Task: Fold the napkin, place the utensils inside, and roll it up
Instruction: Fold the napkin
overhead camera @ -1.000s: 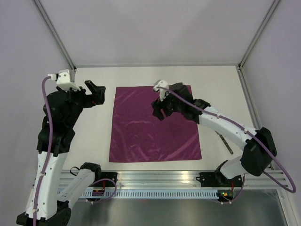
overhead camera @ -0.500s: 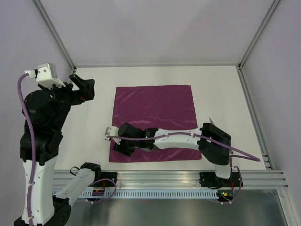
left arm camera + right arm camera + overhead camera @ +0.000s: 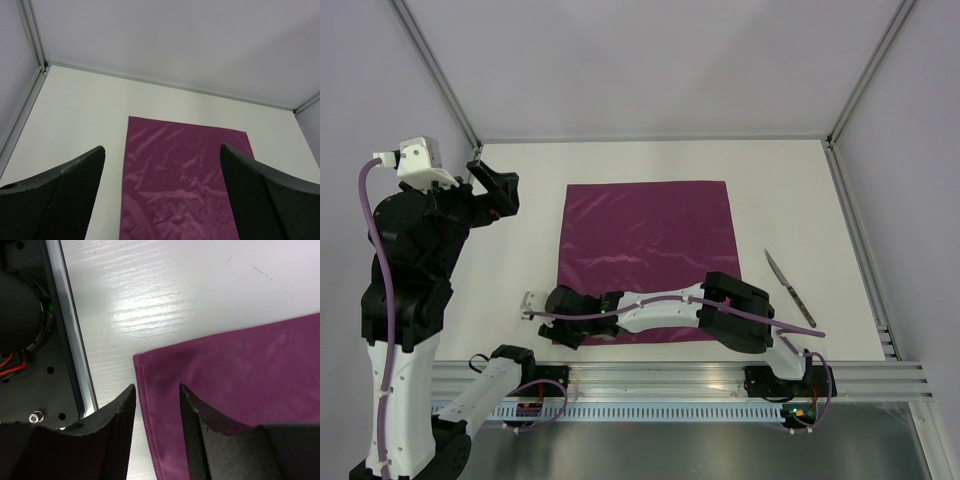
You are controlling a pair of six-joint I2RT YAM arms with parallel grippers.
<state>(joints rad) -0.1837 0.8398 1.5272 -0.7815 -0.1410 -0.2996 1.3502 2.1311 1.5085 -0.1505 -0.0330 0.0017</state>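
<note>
The purple napkin lies flat and unfolded in the middle of the white table. The knife lies on the table to its right, apart from it, blade pointing away. My right gripper is low over the napkin's near-left corner. In the right wrist view the right gripper is open by a narrow gap, with the napkin's stitched left hem between the fingers. My left gripper is raised at the far left, wide open and empty. In the left wrist view the left gripper points out across the table, over the napkin.
A metal rail runs along the table's near edge, right beside the right gripper, and also shows in the right wrist view. Frame posts and grey walls close in the far corners. The right arm stretches across the napkin's near edge.
The right arm has swung from the napkin's far right to its near-left corner and lowered there. The knife has come into full view. The left arm rose and then stayed still.
</note>
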